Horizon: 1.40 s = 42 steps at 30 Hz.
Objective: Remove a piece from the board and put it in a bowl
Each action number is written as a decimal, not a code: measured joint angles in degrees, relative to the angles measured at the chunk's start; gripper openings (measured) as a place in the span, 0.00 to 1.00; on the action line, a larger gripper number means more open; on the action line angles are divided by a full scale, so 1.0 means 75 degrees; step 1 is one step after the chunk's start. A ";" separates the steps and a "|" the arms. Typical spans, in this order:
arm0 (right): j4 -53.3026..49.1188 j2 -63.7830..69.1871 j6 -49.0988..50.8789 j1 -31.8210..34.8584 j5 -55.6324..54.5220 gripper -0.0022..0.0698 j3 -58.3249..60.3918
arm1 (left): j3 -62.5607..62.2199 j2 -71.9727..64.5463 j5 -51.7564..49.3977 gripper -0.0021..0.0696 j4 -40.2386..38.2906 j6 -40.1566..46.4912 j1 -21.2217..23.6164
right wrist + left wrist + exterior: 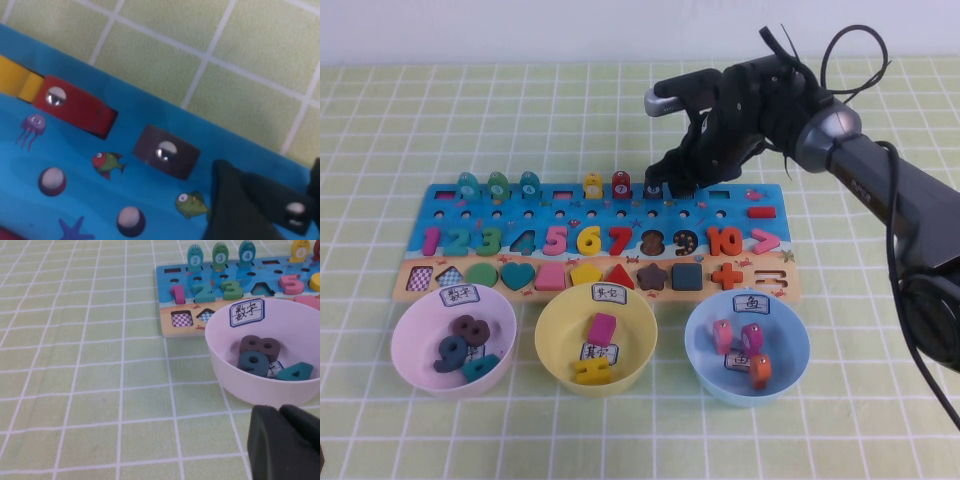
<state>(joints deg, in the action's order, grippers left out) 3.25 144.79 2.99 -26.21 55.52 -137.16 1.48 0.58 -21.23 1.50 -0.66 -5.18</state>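
The board [710, 215] lies across the table's middle, with pegs standing along its far edge. My right gripper [675, 188] is down at that edge, to the right of the maroon peg [651, 188]. In the right wrist view the gripper [267, 192] has its fingers on either side of the dark navy piece [280, 207], partly open; the piece still sits on the board [150, 195]. The light blue bowl [695, 340] stands at the near right and holds pink and orange pegs. My left gripper [280, 412] is shut and empty, near the lilac bowl [225, 370].
The red peg [75, 107] and maroon peg [167, 151] stand beside the piece. The yellow bowl [548, 340] and lilac bowl [405, 345] sit in front of the board. Teal, green and yellow pegs stand further left.
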 joint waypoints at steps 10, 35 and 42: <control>0.0000 0.0000 0.0000 0.0000 0.0000 0.33 0.0000 | 0.0000 0.0000 0.0000 0.02 0.0000 0.0000 0.0000; -0.0347 -0.2631 -0.1415 -0.0007 0.2155 0.33 -0.0367 | 0.0000 0.0000 0.0000 0.02 0.0000 0.0000 0.0000; -0.0228 -0.5397 -0.1713 -0.0007 0.2137 0.33 0.3633 | 0.0000 0.0000 0.0000 0.02 0.0000 0.0000 0.0000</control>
<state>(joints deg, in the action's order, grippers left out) 1.54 104.31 -9.86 -26.26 71.55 -109.91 1.48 0.58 -21.23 1.50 -0.66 -5.18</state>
